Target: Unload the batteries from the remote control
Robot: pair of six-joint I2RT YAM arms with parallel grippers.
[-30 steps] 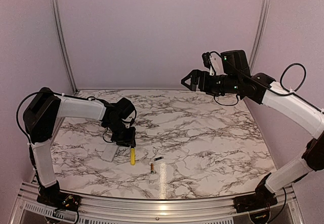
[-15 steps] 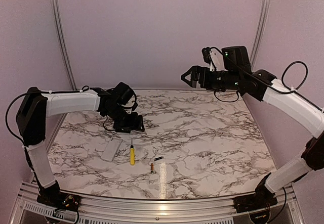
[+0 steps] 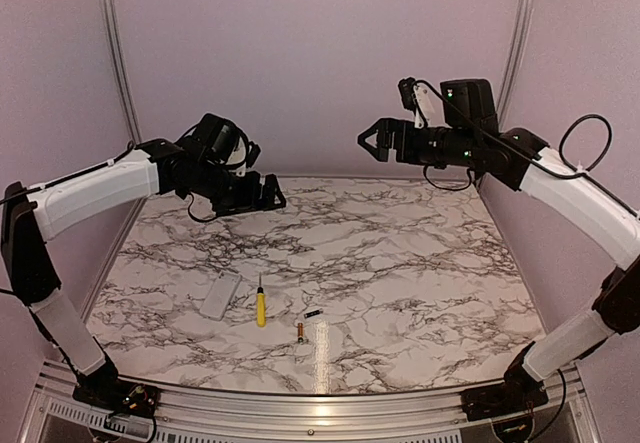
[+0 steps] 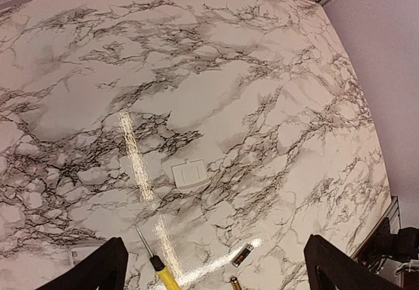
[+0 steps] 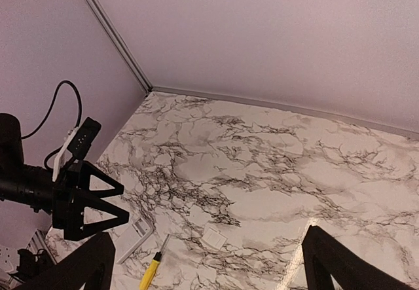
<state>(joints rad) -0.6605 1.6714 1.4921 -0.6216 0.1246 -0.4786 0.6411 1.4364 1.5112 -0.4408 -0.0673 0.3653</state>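
- Remote control (image 3: 220,295) lies flat on the marble table (image 3: 420,263). Taking the far wall as 12 in the overhead view, we place it at about 8 o'clock from the table's middle, and neither gripper touches it.
- Just beside it, at its 3 o'clock, we see a yellow-handled screwdriver (image 3: 260,306) with its shaft pointing toward 12.
- The gold battery (image 3: 300,333) lies loose on the marble at about 6 o'clock from the middle, near the front edge.
- The dark battery (image 3: 313,314) lies close by at the gold one's 1 o'clock, not touching it. Both are outside the remote control, beyond the screwdriver.
- From the left wrist camera we also make out a small white square piece (image 4: 188,173) lying flat on the marble, at about 11 o'clock from the dark battery in that view.
- The left gripper (image 3: 275,195) hangs in the air over the far left of the table, at about 10 o'clock, well apart from the remote control. Its fingers (image 4: 98,270) are spread wide with nothing between them.
- The right gripper (image 3: 365,145) is held high at about 1 o'clock, pointing toward 9. We see its fingers (image 5: 334,264) wide apart too, holding nothing.
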